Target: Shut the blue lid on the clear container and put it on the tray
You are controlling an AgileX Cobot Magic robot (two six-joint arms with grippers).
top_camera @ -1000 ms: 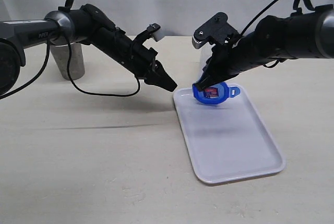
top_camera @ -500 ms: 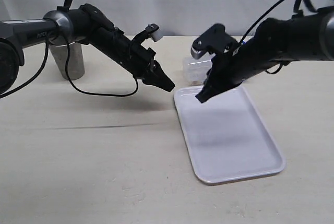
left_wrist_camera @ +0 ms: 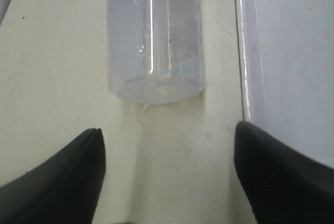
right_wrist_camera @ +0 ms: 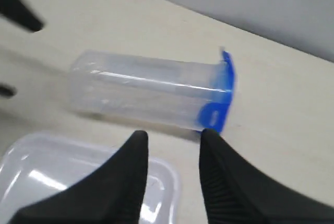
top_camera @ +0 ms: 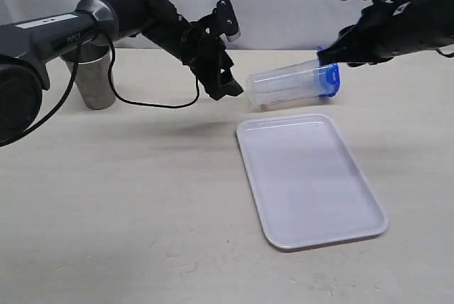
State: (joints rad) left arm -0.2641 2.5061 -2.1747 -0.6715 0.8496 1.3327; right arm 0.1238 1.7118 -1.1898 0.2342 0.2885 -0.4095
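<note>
The clear container (top_camera: 284, 86) lies on its side on the table just behind the tray (top_camera: 312, 183). The blue lid (top_camera: 330, 81) sits on its right-hand mouth. My left gripper (top_camera: 227, 90) hovers at the container's closed base, open and empty. In the left wrist view that base (left_wrist_camera: 154, 85) lies ahead of the open left gripper (left_wrist_camera: 168, 130), with the tray's rim (left_wrist_camera: 242, 51) beside it. My right gripper (top_camera: 332, 57) hangs just above the lid end. The right wrist view shows the right gripper (right_wrist_camera: 174, 133) open over the container (right_wrist_camera: 141, 94) and lid (right_wrist_camera: 223, 96).
A grey metal cup (top_camera: 92, 81) stands at the back left, behind the left arm. A black cable (top_camera: 152, 102) droops in a loop from the left arm to its gripper. The tray's corner (right_wrist_camera: 78, 182) lies under the right fingers. A grey curtain closes off the back.
A second ago the right gripper held the blue lid over the tray. Now the lid sits on the container's mouth, and both grippers have opened and shifted back to the container's two ends.
</note>
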